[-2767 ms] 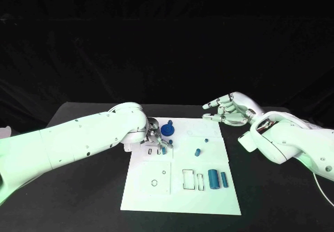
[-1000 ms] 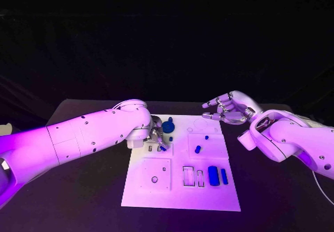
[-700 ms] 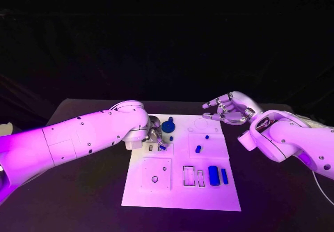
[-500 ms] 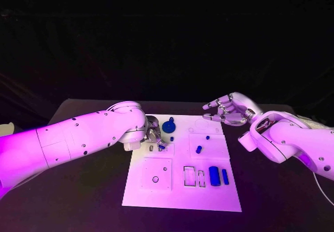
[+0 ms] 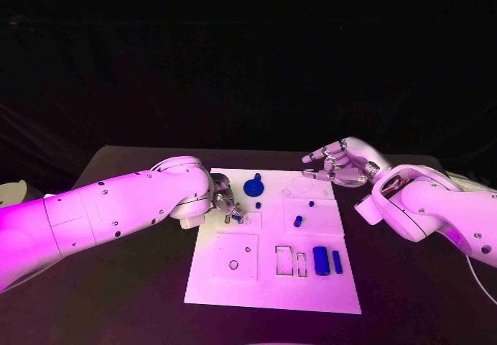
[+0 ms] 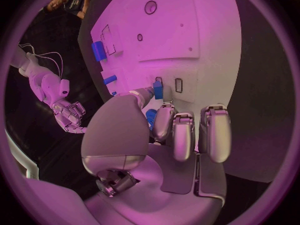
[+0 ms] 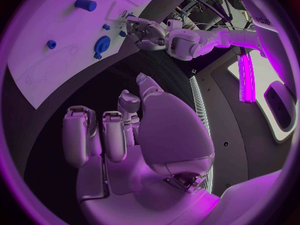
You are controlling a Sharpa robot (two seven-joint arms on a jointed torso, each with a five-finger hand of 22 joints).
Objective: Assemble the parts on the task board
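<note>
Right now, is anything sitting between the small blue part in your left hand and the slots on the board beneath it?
Nothing visible. The left hand pinches the small blue part just above the task board, beside two small slots, with only bare board between them.

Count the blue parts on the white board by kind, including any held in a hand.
Long blue blocks: 2
Round blue disc: 1
Small blue pegs: 5
Small blue piece pinched by the left hand: 1
Total: 9
</note>
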